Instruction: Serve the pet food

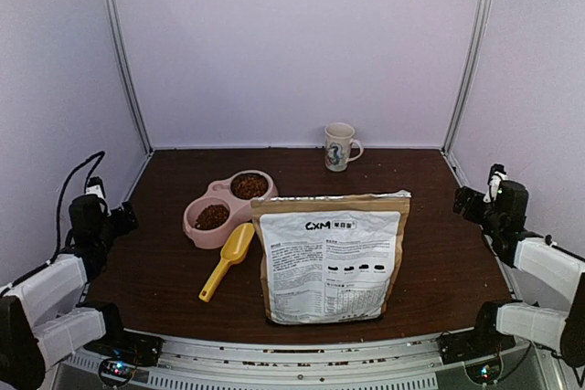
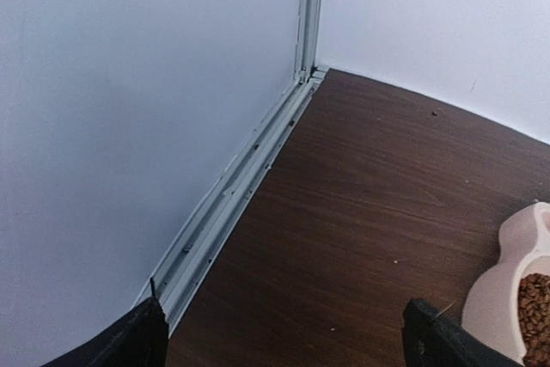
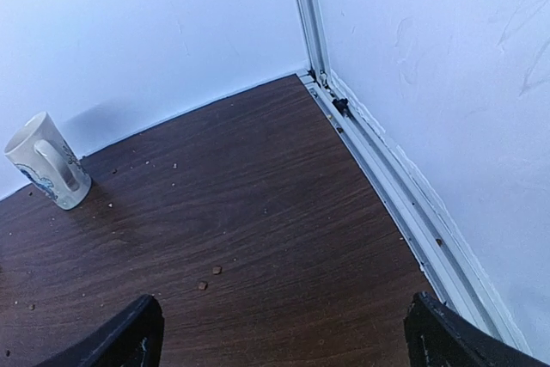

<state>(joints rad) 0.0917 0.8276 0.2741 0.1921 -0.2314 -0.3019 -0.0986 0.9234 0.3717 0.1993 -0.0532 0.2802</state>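
Kibble (image 1: 249,186) fills both cups of the pink bowl (image 1: 222,191), left of centre, so I judge the serving done. The scoop (image 1: 228,258) lies flat just near of the bowl, handle toward me, likely set down as finished with. The bag (image 1: 331,258) stands upright, near centre. My left gripper (image 2: 282,315) and right gripper (image 3: 284,307) hang with fingers wide apart, holding nothing, still moving at the left and right edges, clear of everything. A mug (image 1: 339,147) sits far back.
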